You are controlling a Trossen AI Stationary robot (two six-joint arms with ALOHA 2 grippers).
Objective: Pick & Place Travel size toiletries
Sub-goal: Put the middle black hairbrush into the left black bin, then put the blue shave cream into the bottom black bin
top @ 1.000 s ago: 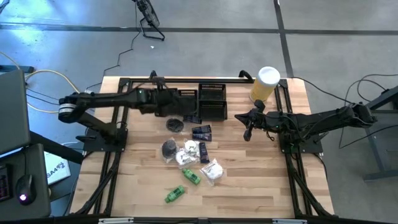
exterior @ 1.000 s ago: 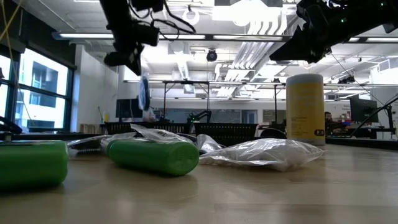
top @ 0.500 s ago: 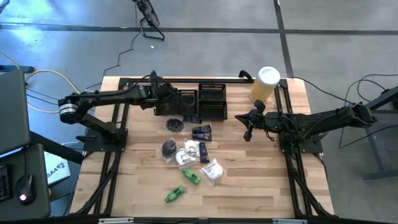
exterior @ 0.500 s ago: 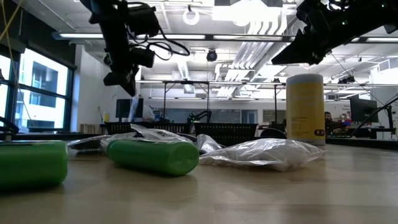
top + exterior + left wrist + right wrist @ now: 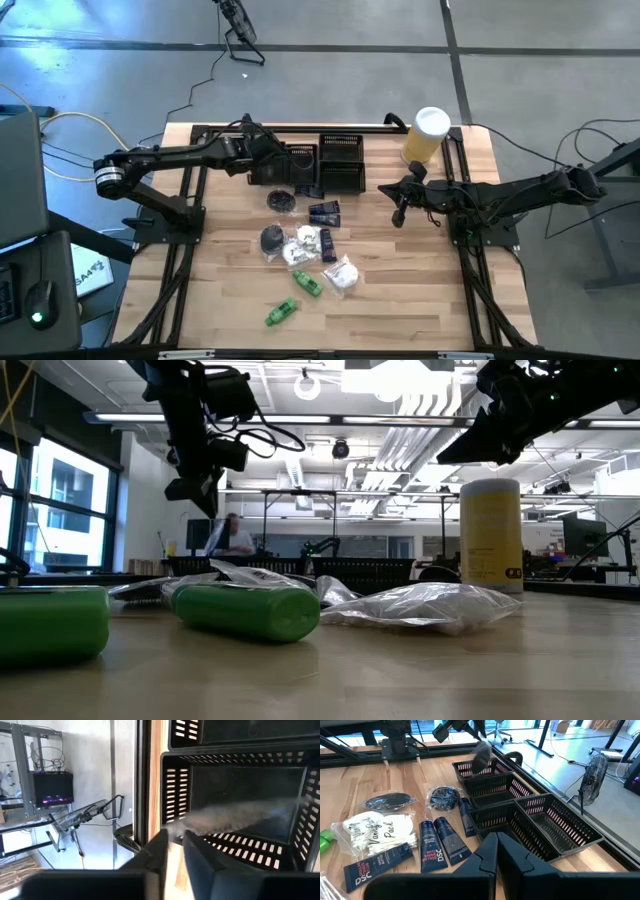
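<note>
Got the left gripper hanging above the leftmost of the four black mesh trays at the back of the light wooden table. Fingers a little apart in the left wrist view, nothing pinched between them. Just past the tips, a blurred greyish packet smeared across the inside of that tray. Can't tell whether it's touching the tray floor or in the air. Also showing as a grey blur under the fingers in the right wrist view.

Over on the other side, the right gripper hovering above the table to the right of the trays, just in front of the tall yellow cylinder with a white lid. Fingers pressed together, holding nothing.

Rest of the travel size toiletries lying loose mid-table, in front of the trays:
- two round black pieces, one near the left tray, the other closer to the front
- dark navy tubes with white lettering, one of them right up against the tray fronts
- white crinkly sachets bunched beside the tubes
- two green tubes nearest the front edge, a bit apart from the pile, and huge in the low view's foreground

Way back in the room, a person, well clear of the table.
</note>
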